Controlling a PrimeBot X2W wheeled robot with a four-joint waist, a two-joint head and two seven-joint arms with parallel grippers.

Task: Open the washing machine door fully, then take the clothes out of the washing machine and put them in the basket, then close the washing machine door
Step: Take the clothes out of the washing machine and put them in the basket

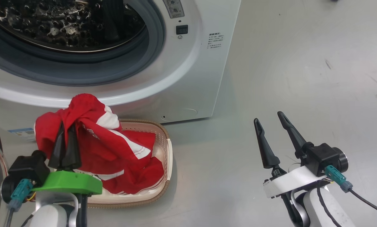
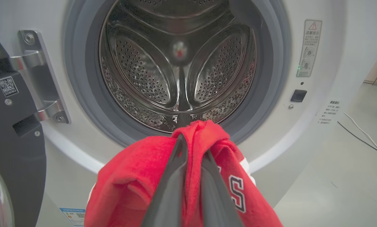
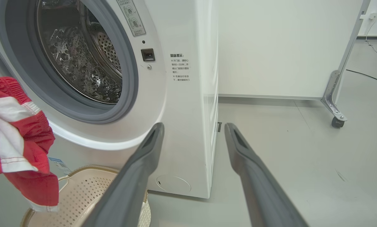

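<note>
Grey floor before the washer: left gripper, jaws clamped on clothes, above the basket; right gripper, jaws apart, well apart from it.

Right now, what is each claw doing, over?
Left claw shut on clothes, dangling over basket. Right claw open, empty. Door open, drum looks empty. Nothing in the way.

Red cloth clothes, glossy steel drum

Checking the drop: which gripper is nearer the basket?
Left. The left gripper hangs over the basket, shut on the clothes; the right gripper stands open, off to its right over the floor.
</note>
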